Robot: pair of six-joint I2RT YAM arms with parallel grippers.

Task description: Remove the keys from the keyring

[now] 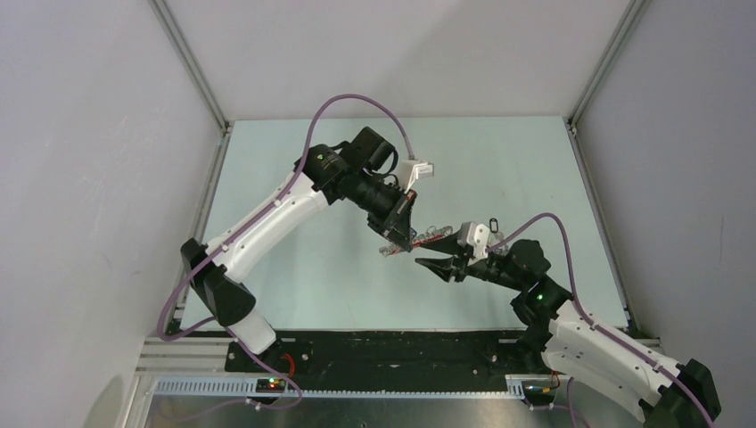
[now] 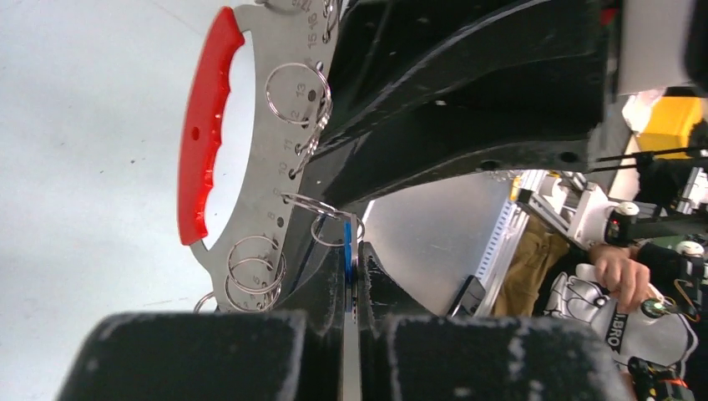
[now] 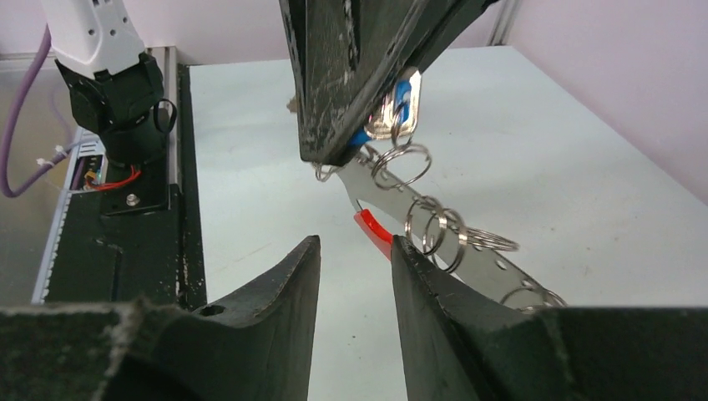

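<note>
My left gripper (image 2: pixel 351 269) is shut on a blue-headed key (image 2: pixel 348 244), seen edge-on between the pads. The key hangs by a split ring from the keyring (image 2: pixel 206 125), a grey metal strip with a red band and several wire rings. In the top view the left gripper (image 1: pixel 403 237) holds the keyring (image 1: pixel 434 234) above the table. My right gripper (image 3: pixel 355 244) is open and empty just below it. The keyring's red end (image 3: pixel 371 229) sits beside the tip of one right finger (image 3: pixel 422 284). The blue key (image 3: pixel 404 93) shows under the left gripper (image 3: pixel 351 125). No other keys show clearly.
The pale table (image 1: pixel 294 267) lies below both grippers. The black base rail (image 1: pixel 374 349) runs along the near edge. Grey walls enclose the far and side edges. A small black clip-like object (image 1: pixel 493 224) lies on the table near the right gripper (image 1: pixel 439 250).
</note>
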